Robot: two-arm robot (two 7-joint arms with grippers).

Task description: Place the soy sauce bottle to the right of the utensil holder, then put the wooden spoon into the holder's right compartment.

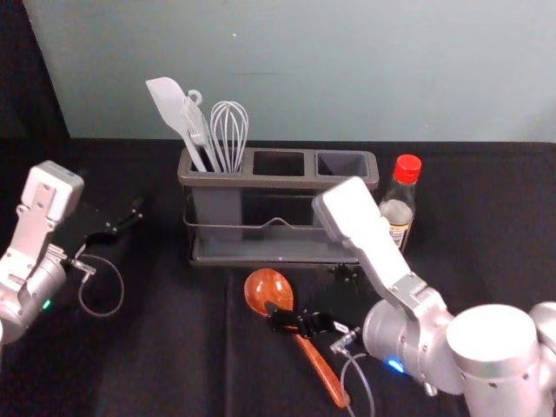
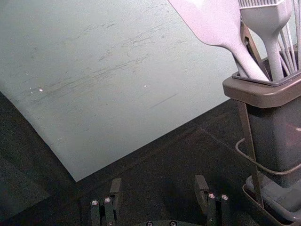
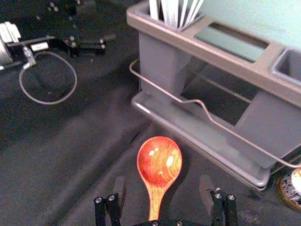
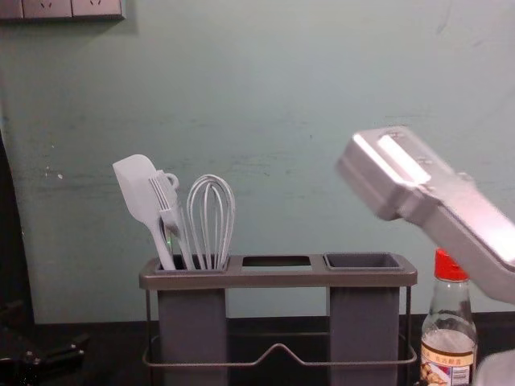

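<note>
The left gripper [image 1: 123, 221] hung at the left, well apart from the holder, its two fingers spread. Next came the utensil holder [image 1: 287, 182], upright on the black-covered bench [image 1: 187, 356]. In its left compartment stood a pale spatula [image 1: 167, 102], a brush [image 1: 195, 122] and a whisk [image 1: 230, 128] — all with their heads up, the spatula leaning left. The middle opening came next along the rim, then the right compartment [image 1: 341, 164] with its grey cup.

In front of the holder lay the wooden spoon [image 1: 269, 290], its bowl toward the holder and its handle slanting toward the near right. The right gripper [image 1: 310, 295] was over the spoon — its fingers spread, one to each side of it in the right wrist view; whether either touched the wood, I could not tell.

Farthest right, the soy sauce bottle [image 1: 398, 212] stood upright just beside the holder's right end, red cap on top, partly hidden behind the right arm in the chest view.
</note>
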